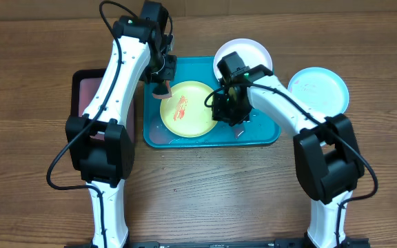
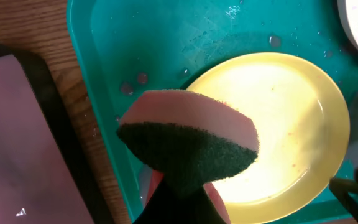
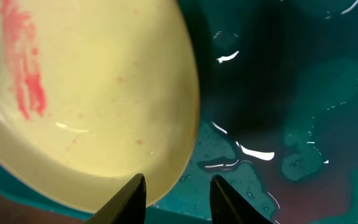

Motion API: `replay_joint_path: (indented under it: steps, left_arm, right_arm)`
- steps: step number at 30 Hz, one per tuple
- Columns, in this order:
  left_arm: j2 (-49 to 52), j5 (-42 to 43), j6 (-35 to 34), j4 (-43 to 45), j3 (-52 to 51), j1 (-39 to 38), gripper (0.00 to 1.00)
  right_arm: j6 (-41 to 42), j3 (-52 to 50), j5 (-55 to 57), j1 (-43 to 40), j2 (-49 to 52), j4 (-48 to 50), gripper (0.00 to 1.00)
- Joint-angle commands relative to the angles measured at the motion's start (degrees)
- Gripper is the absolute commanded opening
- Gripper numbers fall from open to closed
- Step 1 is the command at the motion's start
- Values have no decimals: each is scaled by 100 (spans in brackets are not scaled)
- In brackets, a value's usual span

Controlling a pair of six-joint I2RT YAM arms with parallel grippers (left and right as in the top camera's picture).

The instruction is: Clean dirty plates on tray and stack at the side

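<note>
tray [image 1: 195, 69] lengthwise left-right, yellow-green plate [image 1: 188, 110] face-up

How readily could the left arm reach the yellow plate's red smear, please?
Probably yes: its sponge hangs beside the plate's rim, the smear lies uncovered, and the right tool sits at the opposite edge.

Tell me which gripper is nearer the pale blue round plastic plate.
Right. The right gripper is over the teal rectangular plastic tray, left of the pale blue plate; the left gripper, holding a pink sponge, is farther, at the tray's opposite side.
</note>
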Motion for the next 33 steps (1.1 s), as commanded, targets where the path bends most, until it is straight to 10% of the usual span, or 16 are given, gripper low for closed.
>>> replay_joint_path:
  steps: [1,14,33]
  left_arm:
    - [-48,46,212,46,0,-2,4]
    - [-48,98,208,210,-175,-4,4]
    - [-48,-245,-114,2264,-2413,-428,4]
  right_arm:
    - [411,-103,398,33,105,144,34]
    - [522,-247,461,50,284,940,4]
    - [-136,-247,286,-105,284,1045,4]
